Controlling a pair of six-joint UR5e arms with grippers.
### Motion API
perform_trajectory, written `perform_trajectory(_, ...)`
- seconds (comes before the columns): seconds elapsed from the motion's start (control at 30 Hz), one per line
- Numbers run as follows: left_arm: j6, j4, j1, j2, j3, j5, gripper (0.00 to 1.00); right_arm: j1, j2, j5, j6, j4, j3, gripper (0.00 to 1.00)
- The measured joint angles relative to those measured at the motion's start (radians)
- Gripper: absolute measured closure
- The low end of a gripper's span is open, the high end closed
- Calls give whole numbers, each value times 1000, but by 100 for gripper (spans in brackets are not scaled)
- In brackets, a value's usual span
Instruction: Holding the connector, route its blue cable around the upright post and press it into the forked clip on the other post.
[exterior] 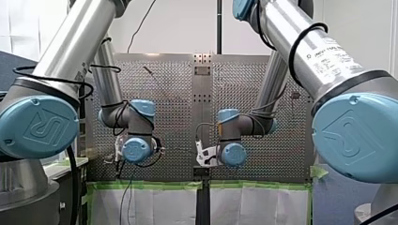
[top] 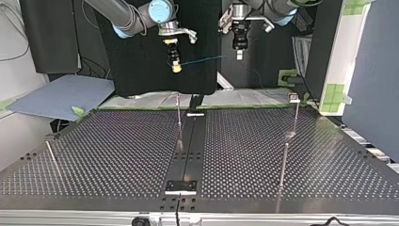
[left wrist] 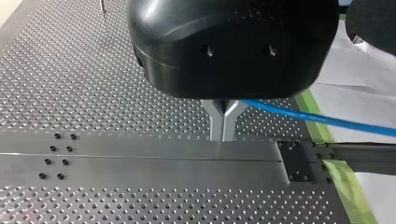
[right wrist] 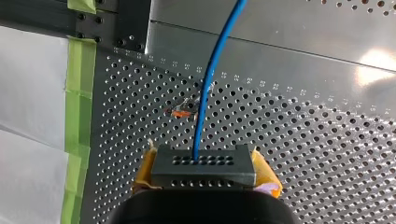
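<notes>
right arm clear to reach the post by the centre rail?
Probably yes: right hand, shut on the connector, hangs high with nothing between it and the post. The blue cable to the left hand may tether it.

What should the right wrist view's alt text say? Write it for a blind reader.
My right gripper clamps a dark connector with rows of holes between yellow pads. Its blue cable runs ahead from the connector over the perforated table, with green tape along the table's edge.
</notes>
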Motion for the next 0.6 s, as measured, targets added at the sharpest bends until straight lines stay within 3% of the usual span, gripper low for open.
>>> perform_trajectory(0.13,-26,-28,0,28,20,21,100,5,-17,3,11,17,-16,100)
perform_trajectory(0.3,-64,-67,2,68,28,22,100,18,-54,2,46,54,-34,100)
perform_trajectory(0.6,-79,-146,15,146,55,-34,100,10,-127,-59,114,127,-42,100)
